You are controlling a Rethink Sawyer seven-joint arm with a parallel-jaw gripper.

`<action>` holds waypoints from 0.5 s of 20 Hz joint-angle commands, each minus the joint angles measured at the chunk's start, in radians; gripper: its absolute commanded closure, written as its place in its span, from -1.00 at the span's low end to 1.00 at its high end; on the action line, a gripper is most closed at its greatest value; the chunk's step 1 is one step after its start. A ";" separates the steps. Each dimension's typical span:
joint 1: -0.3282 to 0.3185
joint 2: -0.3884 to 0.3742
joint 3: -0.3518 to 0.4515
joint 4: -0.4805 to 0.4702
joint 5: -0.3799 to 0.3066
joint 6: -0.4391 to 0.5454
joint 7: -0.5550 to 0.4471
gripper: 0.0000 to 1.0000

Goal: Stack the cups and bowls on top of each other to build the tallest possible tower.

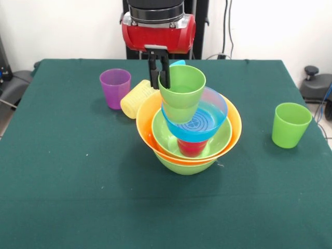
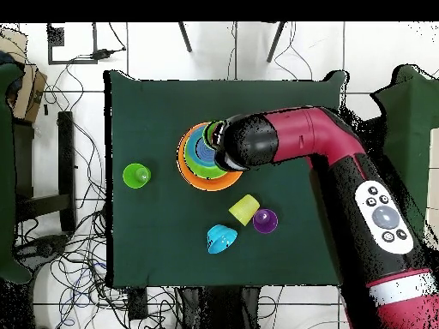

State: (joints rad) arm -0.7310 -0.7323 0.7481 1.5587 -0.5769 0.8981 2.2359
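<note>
Holding green cup [image 1: 181, 91] by rim, gripper [image 1: 159, 78] pinched shut, cup over blue bowl [image 1: 199, 124] atop tower [image 1: 189, 137] at table centre. Left: purple cup [image 1: 115, 87], yellow cup [image 1: 136, 98] at 10 o'clock; second green cup [image 1: 290, 124] at 3 o'clock.

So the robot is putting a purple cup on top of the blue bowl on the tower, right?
Not quite. The cup in the gripper is a light green cup, not purple. The front view shows it tilted over the blue bowl at the top of the tower. The purple cup stands on the table by itself, next to the yellow cup lying on its side.
</note>
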 commanded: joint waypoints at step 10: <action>0.035 0.003 -0.020 0.098 -0.075 -0.037 -0.167 1.00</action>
State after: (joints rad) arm -0.7294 -0.7324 0.7479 1.5890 -0.5825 0.8981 2.2359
